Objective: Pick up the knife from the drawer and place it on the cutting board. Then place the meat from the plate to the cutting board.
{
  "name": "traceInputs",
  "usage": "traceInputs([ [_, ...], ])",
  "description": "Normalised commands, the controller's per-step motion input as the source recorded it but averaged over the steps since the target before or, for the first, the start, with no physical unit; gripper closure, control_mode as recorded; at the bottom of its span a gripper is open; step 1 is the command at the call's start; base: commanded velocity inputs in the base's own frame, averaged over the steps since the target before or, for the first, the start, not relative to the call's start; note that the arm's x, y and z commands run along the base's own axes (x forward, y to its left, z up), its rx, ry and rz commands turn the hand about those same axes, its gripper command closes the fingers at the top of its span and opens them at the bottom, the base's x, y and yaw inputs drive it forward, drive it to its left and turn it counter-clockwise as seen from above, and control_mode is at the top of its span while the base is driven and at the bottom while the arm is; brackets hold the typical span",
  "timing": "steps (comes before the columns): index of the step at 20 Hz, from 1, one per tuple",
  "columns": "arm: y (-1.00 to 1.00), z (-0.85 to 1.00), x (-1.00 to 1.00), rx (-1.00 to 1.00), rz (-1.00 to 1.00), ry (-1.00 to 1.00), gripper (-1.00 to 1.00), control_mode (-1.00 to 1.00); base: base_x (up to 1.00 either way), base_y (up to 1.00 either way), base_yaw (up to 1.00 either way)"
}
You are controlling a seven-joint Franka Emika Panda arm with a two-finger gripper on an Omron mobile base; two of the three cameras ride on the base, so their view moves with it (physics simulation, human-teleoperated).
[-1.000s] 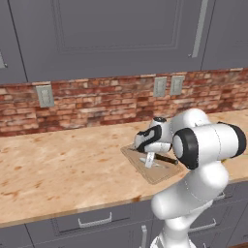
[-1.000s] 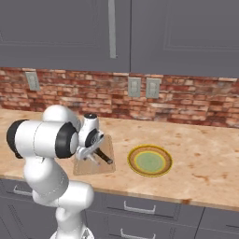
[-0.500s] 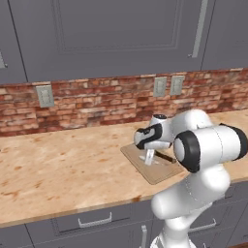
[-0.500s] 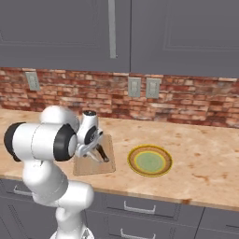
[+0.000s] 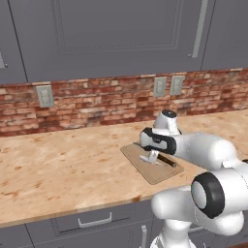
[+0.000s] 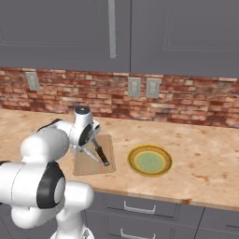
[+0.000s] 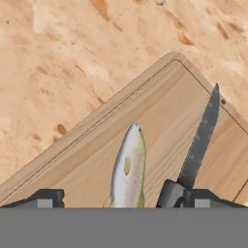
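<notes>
The light-brown cutting board (image 7: pixel 160 111) lies on the counter, also seen from the base views (image 5: pixel 140 164) (image 6: pixel 86 165). The knife (image 7: pixel 201 138) rests on it, silver blade along one side and dark handle (image 5: pixel 167 161) (image 6: pixel 101 155) toward the board's edge. The meat (image 7: pixel 128 169), a pale oblong piece, lies on the board beside the blade. My gripper (image 7: pixel 110 196) hangs just over the meat, open, its fingertips (image 7: pixel 170 193) spread wide on either side without touching it. The yellow-rimmed plate (image 6: pixel 150 160) stands right of the board with nothing on it.
Shut grey drawer fronts (image 5: pixel 92 220) run under the counter edge; I cannot tell which is the task's drawer. A brick backsplash with outlets (image 6: pixel 134 87) and grey wall cabinets rise behind. Bare counter stretches left of the board (image 5: pixel 58 164).
The jaws have spread from nearly shut to wide open, letting go of the meat, which now lies on the board. The hand has lifted slightly.
</notes>
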Motion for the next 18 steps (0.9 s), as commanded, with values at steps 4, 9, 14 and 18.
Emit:
traceInputs([
  [4, 0.0, 0.52, -0.44, 0.0, 0.0, -0.22, -1.0, -1.0, 0.0, 0.0, 0.0],
  [9, -0.03, 0.55, -0.59, 0.0, 0.0, -0.23, -1.0, -1.0, 0.0, 0.0, 0.0],
  [14, -0.12, 0.56, -0.76, 0.0, 0.0, -0.22, -1.0, -1.0, 0.0, 0.0, 0.0],
  [18, -0.22, 0.98, -0.85, 0.0, 0.0, -0.2, -1.0, -1.0, 0.0, 0.0, 0.0],
])
